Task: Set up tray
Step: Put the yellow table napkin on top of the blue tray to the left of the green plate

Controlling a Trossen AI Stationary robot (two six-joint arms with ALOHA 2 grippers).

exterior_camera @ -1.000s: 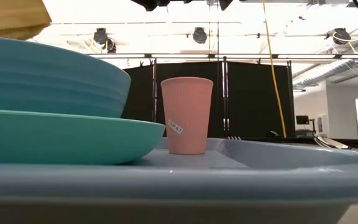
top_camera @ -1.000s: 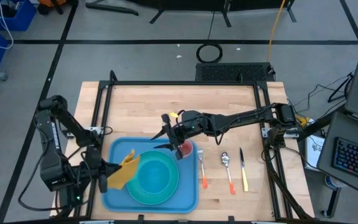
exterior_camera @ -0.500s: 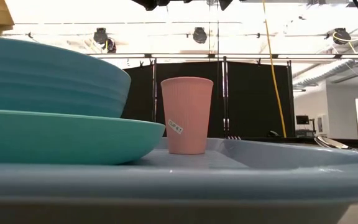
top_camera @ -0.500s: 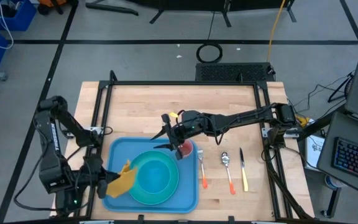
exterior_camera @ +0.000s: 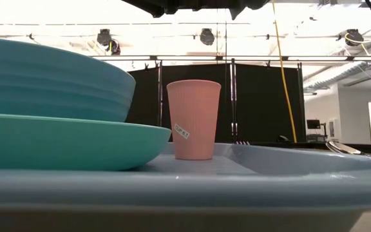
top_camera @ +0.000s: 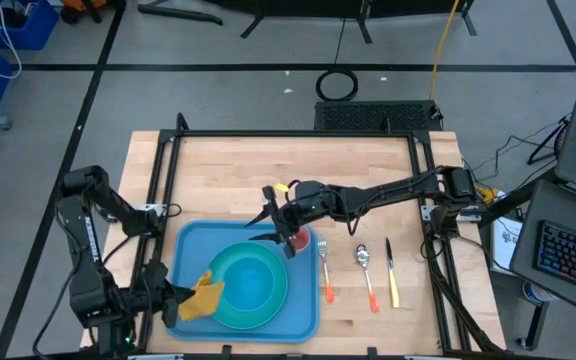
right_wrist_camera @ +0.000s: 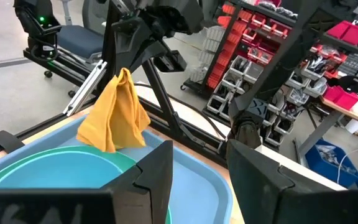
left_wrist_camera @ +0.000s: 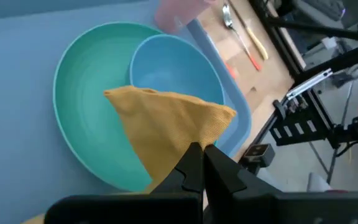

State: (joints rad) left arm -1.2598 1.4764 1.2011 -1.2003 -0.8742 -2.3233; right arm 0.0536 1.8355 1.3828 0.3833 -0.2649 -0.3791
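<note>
Two grippers flank the tray (top_camera: 190, 250): left gripper (top_camera: 175, 303) at its left edge, clenched on a yellow cloth (top_camera: 204, 297); right gripper (top_camera: 273, 222) spread above its far rim. Tray sits on the wooden table (top_camera: 288, 160); shelving stands beyond.

Smooth glossy plastic tray (top_camera: 183, 255). Soft woven yellow cloth (left_wrist_camera: 169, 127). Pale matt wooden table (top_camera: 298, 165); ribbed pink cup (exterior_camera: 193, 119).

Grey floor (top_camera: 218, 60), black curtain (exterior_camera: 256, 103), red parts bins (right_wrist_camera: 253, 43)
</note>
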